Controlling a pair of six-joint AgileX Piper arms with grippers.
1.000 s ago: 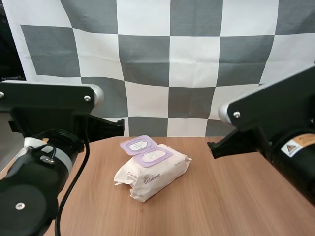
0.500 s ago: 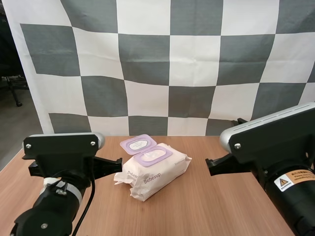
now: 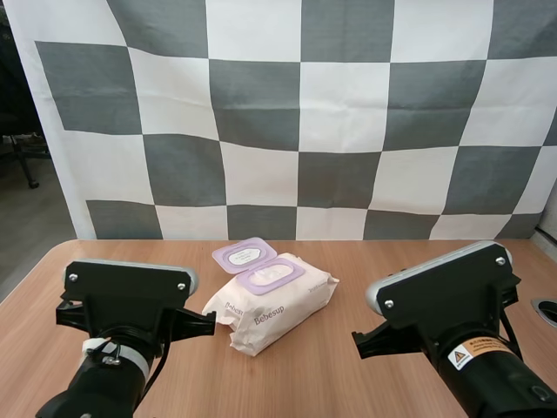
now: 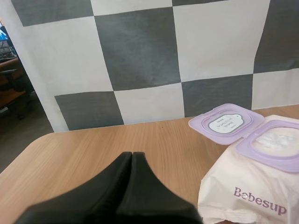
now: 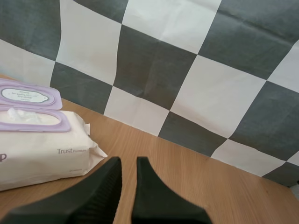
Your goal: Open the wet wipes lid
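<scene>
Though its lid lies open, wipes pack near left end effector, apart.

The wet wipes pack is occupying the middle of the tabletop and is blocking any straight pass across it. Its lid is lying flipped back toward the far edge, taking up the strip behind the pack. Bare wood is running open on both sides. The left claw, fingers pressed together, is facing free tabletop just beside the pack's left end. The right claw, fingers slightly parted, is facing free tabletop beside the pack's right end.
</scene>
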